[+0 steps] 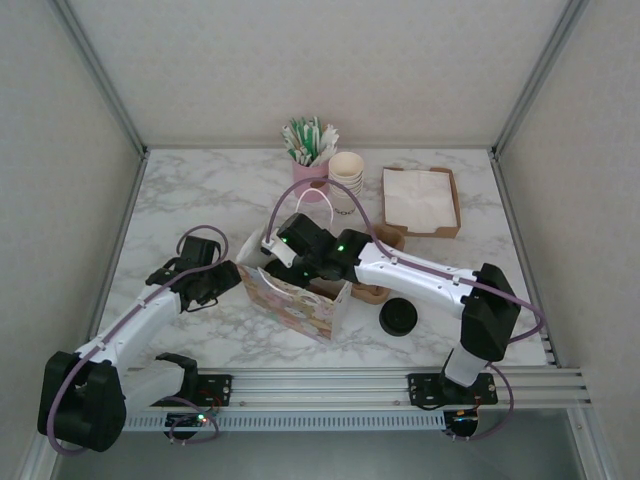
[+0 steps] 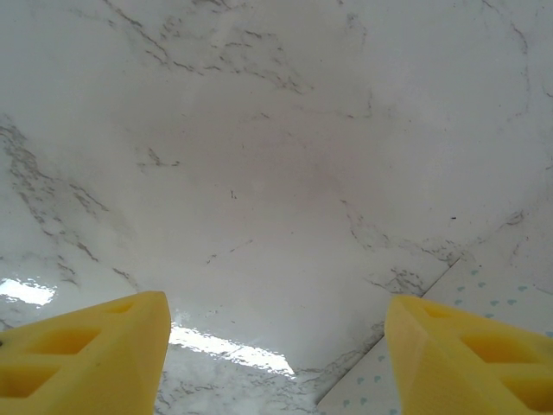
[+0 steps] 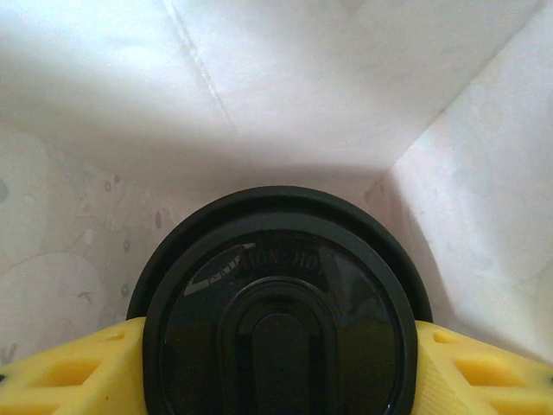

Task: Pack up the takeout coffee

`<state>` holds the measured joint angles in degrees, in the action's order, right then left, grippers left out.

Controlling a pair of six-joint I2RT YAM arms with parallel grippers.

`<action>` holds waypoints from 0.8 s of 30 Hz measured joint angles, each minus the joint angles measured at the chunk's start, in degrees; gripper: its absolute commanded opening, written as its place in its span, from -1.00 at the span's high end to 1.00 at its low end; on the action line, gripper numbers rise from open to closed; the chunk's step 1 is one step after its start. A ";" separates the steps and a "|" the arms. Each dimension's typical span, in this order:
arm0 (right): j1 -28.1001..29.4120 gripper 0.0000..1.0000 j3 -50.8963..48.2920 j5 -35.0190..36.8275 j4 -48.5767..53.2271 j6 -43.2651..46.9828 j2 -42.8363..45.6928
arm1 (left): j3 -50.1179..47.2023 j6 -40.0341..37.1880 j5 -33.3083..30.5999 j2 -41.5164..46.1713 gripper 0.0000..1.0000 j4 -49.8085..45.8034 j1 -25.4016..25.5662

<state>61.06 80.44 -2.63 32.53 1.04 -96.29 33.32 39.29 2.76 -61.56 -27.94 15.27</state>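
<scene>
Marble counter (image 1: 200, 190), patterned paper bag (image 1: 290, 295) at centre. Takeout coffee (image 3: 276, 303) is inside the bag, right end effector (image 3: 276, 372) clenched on it, apparently at the lid rim. Judged light and crushable; grip gently. Left end effector (image 2: 276, 354) released over bare counter. Cup body and bag floor hidden.

Cup stack (image 1: 346, 174), pink stirrer cup (image 1: 310, 176) & napkin tray (image 1: 421, 231) are set at bench (image 1: 190, 190) rear; loose lid (image 1: 398, 317) is laid nr front.

Table (image 2: 276, 173) is showing a glossy, marble-patterned finish. Coffee cup lid (image 3: 276, 337) is presenting as smooth, shiny black plastic. Bag (image 3: 285, 86) lining is appearing as matt white paper.
</scene>
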 measured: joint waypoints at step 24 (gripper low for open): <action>1.44 0.00 -5.49 2.03 -3.45 1.51 3.61 | -0.42 0.00 -0.04 0.17 -0.32 0.31 0.00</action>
<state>62.50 74.96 -0.60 29.08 2.55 -92.68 32.91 39.29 2.72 -61.39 -27.64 15.27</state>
